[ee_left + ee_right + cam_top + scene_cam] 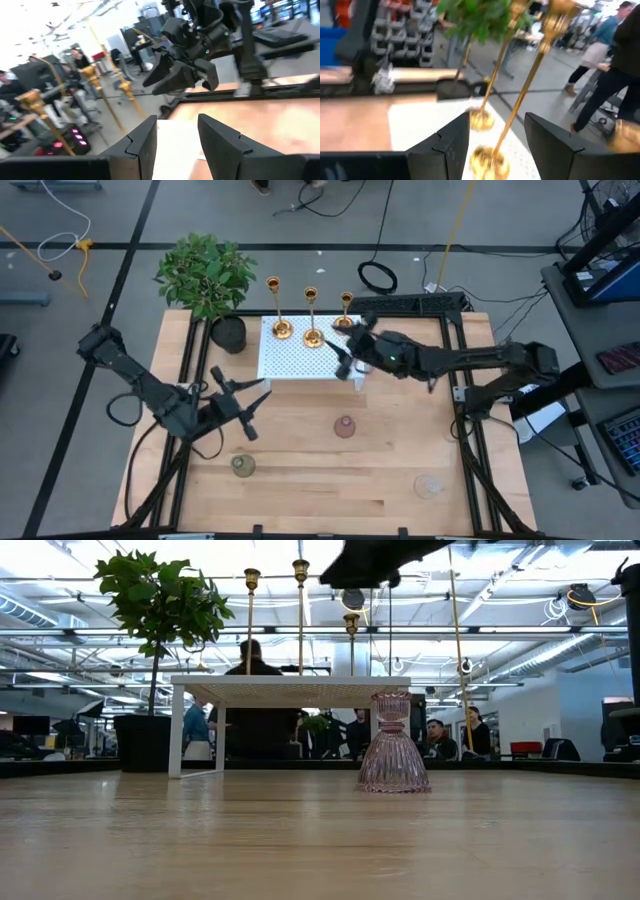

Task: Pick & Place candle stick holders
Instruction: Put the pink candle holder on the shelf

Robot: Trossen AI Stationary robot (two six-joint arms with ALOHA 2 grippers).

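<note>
Your overhead shot is evenly lit, with only soft, faint shadows on the worktop (330,460). The low view is backlit: the ceiling lights blow out, and the pink holder (394,744) stays sharp while the near wood goes soft. Both wrist cams are smeared with motion blur, the gold candlesticks (520,75) streak, and the left one has white glare washing out a corner.

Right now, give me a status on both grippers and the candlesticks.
Right gripper open, empty, over white stand by gold candlesticks. Left gripper open, empty, above bare table. Pink, olive, clear holders untouched. Nothing blocking.
</note>
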